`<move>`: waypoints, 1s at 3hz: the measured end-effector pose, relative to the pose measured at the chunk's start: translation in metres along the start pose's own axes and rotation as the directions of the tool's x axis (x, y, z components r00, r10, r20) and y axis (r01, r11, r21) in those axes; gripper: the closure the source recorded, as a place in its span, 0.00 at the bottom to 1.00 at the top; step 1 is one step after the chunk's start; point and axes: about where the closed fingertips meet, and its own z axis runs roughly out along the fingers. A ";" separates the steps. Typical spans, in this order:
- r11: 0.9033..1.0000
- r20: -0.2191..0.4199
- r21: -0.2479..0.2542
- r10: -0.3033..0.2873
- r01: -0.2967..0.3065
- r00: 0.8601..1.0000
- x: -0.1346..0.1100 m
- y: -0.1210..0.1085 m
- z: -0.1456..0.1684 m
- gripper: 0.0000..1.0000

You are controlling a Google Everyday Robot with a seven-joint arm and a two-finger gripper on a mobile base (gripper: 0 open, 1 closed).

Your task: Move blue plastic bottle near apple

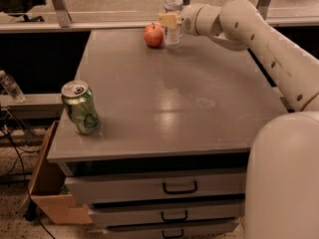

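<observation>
At the far edge of the table (pixel 164 98), just right of the apple (pixel 153 35), the blue plastic bottle (pixel 173 35) stands upright with the gripper (pixel 172 20) opening around its middle, while a green can (pixel 80 108) sits well apart from the apple, front-left.

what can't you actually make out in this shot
Camera view:
- Clear bluish plastic bottle: middle hidden by the gripper, which sits at the far edge of the grey table.
- Round red apple: touching the bottle or not, cannot tell.
- Green soda can: print too small to read.
- White robot arm: cut off by the right edge.
</observation>
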 end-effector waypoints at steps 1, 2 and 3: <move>1.000 -0.006 -0.003 0.019 -0.019 1.000 0.008 -0.002 0.004 0.59; 0.999 -0.014 -0.006 0.032 -0.032 0.999 0.015 -0.002 0.007 0.36; 0.999 -0.020 -0.008 0.035 -0.035 0.999 0.020 -0.004 0.009 0.12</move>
